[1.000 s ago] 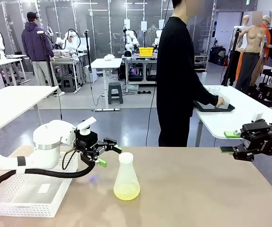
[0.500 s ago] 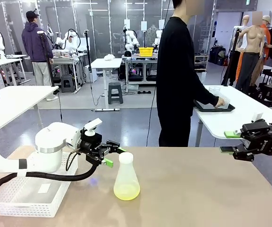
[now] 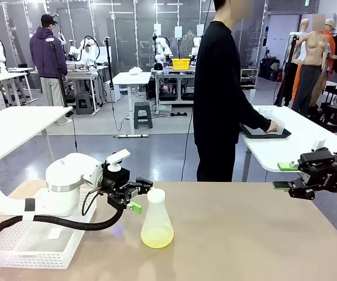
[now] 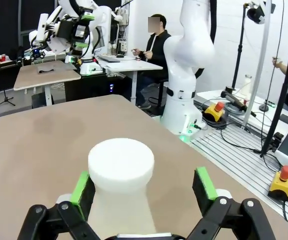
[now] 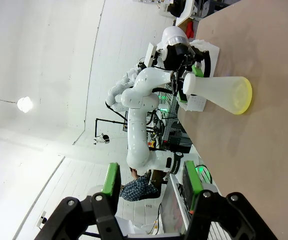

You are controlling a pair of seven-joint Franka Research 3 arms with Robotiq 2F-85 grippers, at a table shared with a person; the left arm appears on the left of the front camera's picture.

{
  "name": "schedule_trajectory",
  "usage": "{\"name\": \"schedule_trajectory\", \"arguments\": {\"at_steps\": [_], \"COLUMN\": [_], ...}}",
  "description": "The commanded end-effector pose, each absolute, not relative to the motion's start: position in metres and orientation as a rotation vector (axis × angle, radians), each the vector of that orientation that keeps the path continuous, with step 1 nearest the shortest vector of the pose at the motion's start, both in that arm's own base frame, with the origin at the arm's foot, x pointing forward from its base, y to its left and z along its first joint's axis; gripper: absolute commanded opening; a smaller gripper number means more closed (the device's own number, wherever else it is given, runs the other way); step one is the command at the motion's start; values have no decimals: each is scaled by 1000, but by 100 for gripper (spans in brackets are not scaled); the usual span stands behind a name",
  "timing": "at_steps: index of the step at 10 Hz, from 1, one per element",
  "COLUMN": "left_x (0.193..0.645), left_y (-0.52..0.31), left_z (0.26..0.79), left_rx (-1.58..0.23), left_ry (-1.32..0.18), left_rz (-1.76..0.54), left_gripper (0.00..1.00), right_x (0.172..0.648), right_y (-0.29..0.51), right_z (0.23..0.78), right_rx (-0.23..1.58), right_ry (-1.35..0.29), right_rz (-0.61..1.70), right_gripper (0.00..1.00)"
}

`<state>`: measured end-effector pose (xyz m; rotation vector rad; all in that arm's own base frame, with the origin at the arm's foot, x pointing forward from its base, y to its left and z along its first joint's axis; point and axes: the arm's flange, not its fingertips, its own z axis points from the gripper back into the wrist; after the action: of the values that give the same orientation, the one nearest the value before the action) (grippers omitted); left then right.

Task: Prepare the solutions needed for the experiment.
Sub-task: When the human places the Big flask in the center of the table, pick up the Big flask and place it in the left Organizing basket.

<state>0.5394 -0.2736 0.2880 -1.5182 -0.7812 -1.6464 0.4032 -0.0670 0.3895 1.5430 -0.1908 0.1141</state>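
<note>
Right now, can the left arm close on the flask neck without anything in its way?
Probably yes. The left gripper is open with its jaws either side of the conical flask, just below the white cap. Nothing sits between the green pads and the neck.

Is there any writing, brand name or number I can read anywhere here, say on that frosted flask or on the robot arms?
None can be read.
Frosted whitish conical flask with its white round cap: no label or scale marks show.
White plastic basket: a small white tag lies inside, too small to read.
Left end effector, right end effector: no legible brand.
Signs on far pillars: too blurred.
</note>
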Motion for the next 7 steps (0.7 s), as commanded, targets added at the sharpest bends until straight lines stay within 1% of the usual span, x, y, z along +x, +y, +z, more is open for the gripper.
{"name": "schedule_trajectory", "arguments": {"at_steps": [1,2,4,7], "left_x": [596,595,609,619], "left_y": [-358,-363,-367,-384], "left_z": [278,274,262,252], "left_rx": [-1548,-1514,-1483,-1559], "left_ry": [-792,-772,-781,-793], "left_rz": [-1675,-1664,-1648,-1648], "left_gripper": [100,100,100,100], "right_x": [404,404,404,404], "right_y": [-67,-67,-67,-67], "right_z": [391,391,391,391], "right_rx": [1547,1547,1547,1547], "right_ry": [-194,-194,-194,-194], "right_rz": [120,120,120,120], "right_gripper": [64,64,64,64]}}
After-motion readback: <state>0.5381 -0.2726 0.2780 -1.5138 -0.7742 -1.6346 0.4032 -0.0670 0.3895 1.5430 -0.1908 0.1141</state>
